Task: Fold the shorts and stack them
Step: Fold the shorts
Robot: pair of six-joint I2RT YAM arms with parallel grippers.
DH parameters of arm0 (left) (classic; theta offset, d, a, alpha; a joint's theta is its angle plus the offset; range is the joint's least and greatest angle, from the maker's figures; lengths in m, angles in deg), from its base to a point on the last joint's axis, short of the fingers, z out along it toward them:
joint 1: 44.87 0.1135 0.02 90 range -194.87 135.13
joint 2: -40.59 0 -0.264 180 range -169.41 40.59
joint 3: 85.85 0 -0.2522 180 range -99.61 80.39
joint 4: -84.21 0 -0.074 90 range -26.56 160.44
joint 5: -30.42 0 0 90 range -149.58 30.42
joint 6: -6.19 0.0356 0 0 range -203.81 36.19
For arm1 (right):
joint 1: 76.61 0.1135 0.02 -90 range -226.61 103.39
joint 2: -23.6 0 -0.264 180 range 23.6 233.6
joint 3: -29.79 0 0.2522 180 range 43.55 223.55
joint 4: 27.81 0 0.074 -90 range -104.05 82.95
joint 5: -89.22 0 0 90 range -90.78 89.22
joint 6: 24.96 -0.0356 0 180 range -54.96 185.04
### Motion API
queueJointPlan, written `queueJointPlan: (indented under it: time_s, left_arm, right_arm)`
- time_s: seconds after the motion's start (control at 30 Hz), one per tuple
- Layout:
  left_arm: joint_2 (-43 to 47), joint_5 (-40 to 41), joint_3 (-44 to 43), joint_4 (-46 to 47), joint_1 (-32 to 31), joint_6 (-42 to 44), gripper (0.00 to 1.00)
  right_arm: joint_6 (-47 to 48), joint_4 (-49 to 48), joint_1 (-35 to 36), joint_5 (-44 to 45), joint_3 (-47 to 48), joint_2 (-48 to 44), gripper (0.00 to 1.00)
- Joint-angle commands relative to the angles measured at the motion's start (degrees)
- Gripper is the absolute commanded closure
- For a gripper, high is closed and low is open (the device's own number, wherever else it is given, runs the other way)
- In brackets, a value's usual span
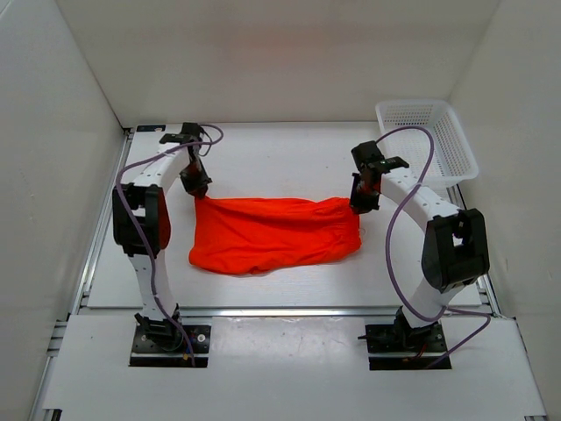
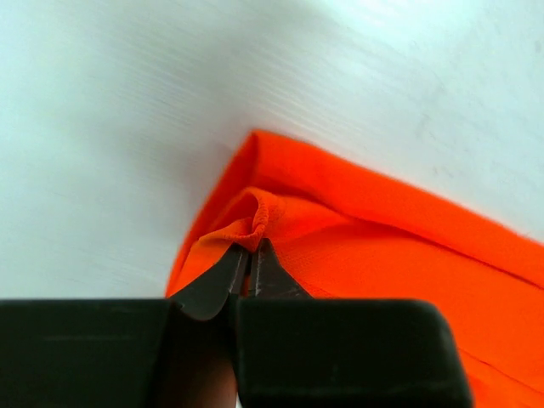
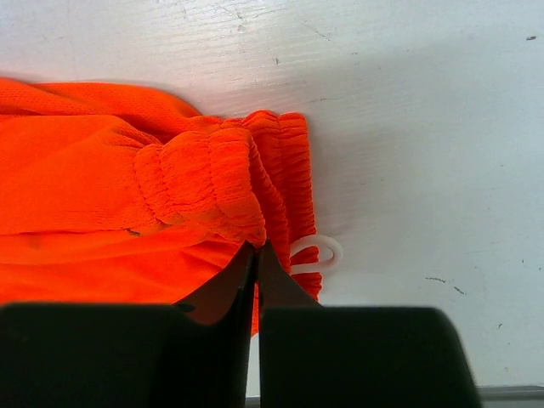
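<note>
The orange shorts [image 1: 273, 234] lie stretched across the middle of the table, waistband to the right. My left gripper [image 1: 196, 188] is at their far left corner, shut on a pinched fold of the hem; in the left wrist view the gripper [image 2: 252, 248] has orange fabric [image 2: 357, 246] bunched at its tips. My right gripper [image 1: 363, 201] is at the far right corner, shut on the gathered waistband [image 3: 212, 183]. In the right wrist view the gripper [image 3: 257, 248] bites the elastic edge, and a white drawstring loop [image 3: 319, 252] lies just right of it.
A white mesh basket [image 1: 427, 139] stands at the back right corner, close behind the right arm. White walls enclose the table on three sides. A metal rail [image 1: 105, 224] runs along the left edge.
</note>
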Motion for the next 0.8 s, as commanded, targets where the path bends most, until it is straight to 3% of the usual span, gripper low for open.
queueJointPlan:
  time_s: [0.0, 0.37, 0.4, 0.43, 0.47, 0.5, 0.57, 0.6, 0.77]
  left_arm:
    - [1.95, -1.02, -2.27, -0.12, 2.9, -0.63, 0.9]
    - [-7.71, -6.91, -10.97, 0.41, 4.76, -0.63, 0.89]
    - [-8.33, -6.91, -11.85, -0.38, 4.76, 0.07, 0.77]
    - [-8.34, -6.91, -13.86, -0.91, 4.76, 0.07, 0.69]
    - [-9.12, -6.22, -14.83, -1.44, 4.76, 0.68, 0.59]
    - [-9.13, -5.69, -15.71, -2.66, 4.23, 0.69, 0.46]
    - [-7.73, -3.85, -17.03, -3.19, 4.23, 0.69, 0.07]
    - [-6.76, -3.31, -17.04, -3.2, 4.23, 0.69, 0.0]
    - [0.44, -0.94, -13.64, -3.81, 4.23, 1.22, 0.0]
  right_arm:
    - [0.79, 1.1, -0.46, 2.67, 1.7, 0.76, 0.99]
    - [0.79, 0.57, -3.35, 5.66, 7.84, 6.73, 0.99]
    - [0.79, 0.57, -4.06, 5.66, 8.38, 7.26, 0.92]
    - [0.79, 0.57, -4.06, 5.66, 8.9, 7.27, 0.78]
    - [0.79, 0.57, -4.06, 5.05, 9.43, 7.27, 0.43]
    - [1.31, 0.57, -4.06, 4.35, 9.96, 7.27, 0.33]
    - [1.31, 0.57, -4.06, 3.03, 9.96, 5.6, 0.16]
    - [1.31, 0.57, -4.06, 2.42, 9.96, 4.9, 0.12]
    - [1.31, 0.57, -4.06, -1.36, 2.77, -2.74, 0.07]
